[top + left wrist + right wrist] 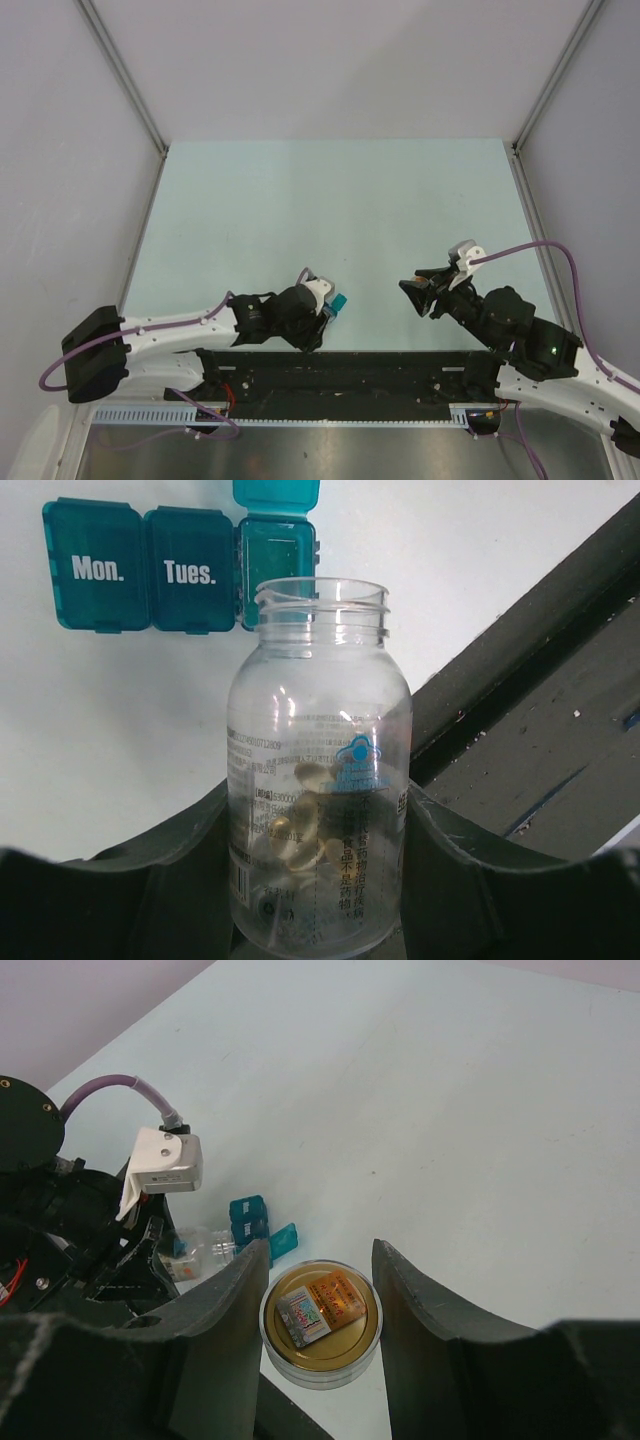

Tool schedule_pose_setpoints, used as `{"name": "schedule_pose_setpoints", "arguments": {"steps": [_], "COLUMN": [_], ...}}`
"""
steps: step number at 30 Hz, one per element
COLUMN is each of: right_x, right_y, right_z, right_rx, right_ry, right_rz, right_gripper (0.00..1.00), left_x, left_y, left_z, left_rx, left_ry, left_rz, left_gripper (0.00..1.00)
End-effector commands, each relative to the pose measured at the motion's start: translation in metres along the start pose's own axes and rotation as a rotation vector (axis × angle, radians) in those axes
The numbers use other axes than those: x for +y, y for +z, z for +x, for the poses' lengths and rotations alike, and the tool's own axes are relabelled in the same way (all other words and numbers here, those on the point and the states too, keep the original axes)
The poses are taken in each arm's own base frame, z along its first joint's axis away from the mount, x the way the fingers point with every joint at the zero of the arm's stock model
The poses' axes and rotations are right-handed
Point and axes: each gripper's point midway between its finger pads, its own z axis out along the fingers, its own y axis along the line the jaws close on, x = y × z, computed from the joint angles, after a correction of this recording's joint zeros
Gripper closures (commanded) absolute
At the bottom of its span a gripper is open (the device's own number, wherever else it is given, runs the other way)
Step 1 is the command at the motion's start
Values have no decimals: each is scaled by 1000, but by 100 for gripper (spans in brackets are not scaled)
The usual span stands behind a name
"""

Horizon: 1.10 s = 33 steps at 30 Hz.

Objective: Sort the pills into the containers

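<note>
Clear plastic bottle (318,730), uncapped, sits clamped in the left gripper (318,880); pill box (140,568) lies just ahead of that gripper, one compartment (277,560) open; best to tilt slowly so pills (310,830) drop singly; right gripper (320,1285) grips the cap (322,1322).

Uncapped clear bottle (318,780), gold-lined round lid (321,1322), pale green table (330,200).

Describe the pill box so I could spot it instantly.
On the pale table, look just beyond the left gripper, which holds a clear bottle. The pill box lies there: teal, lids marked Mon. and Tues., a third lid open.
</note>
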Motion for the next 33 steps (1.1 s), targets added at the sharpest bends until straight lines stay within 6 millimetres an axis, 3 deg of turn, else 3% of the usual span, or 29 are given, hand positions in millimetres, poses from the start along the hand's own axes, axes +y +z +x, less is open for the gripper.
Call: {"name": "schedule_pose_setpoints", "arguments": {"steps": [1, 33], "right_x": [-4, -1], "right_y": [-2, 0], "right_z": [-5, 3], "right_rx": [-21, -1], "right_ry": [10, 3], "right_rz": [15, -4], "right_gripper": [100, 100], "left_x": [-5, -10], "left_y": [-7, -17], "left_z": [-14, -10], "left_rx": [-3, 183], "left_ry": [11, 25], "left_rz": [15, 17], "left_gripper": [100, 100]}}
